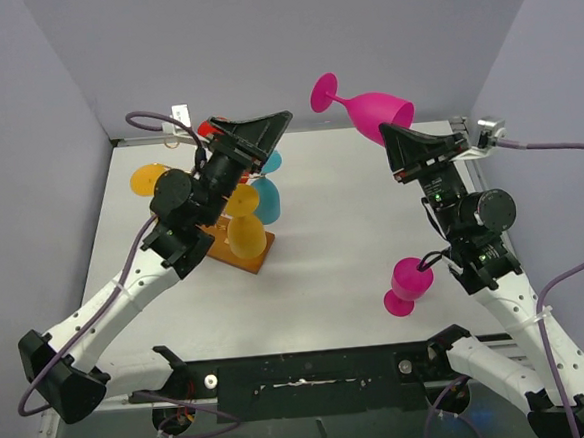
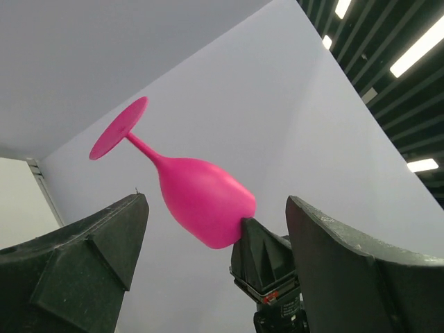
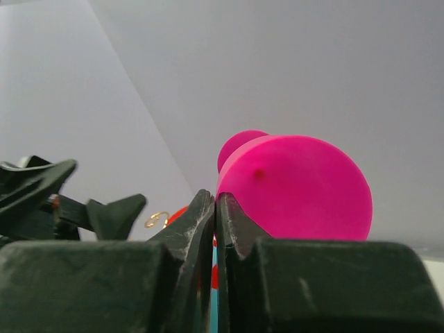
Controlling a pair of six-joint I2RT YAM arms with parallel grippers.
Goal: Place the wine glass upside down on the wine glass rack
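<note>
My right gripper is shut on the rim of a pink wine glass and holds it high above the table's back right, tilted, foot pointing up and left. In the right wrist view the jaws are pinched together with the pink bowl beside them. The glass also shows in the left wrist view. The wine glass rack, on a wooden base, carries orange, yellow and teal glasses; one gold curl shows. My left gripper is wide open and empty, high above the table.
A second pink wine glass is on the table towards the front right. An orange glass hangs off the rack's left side. Grey walls close in the table at the left, back and right.
</note>
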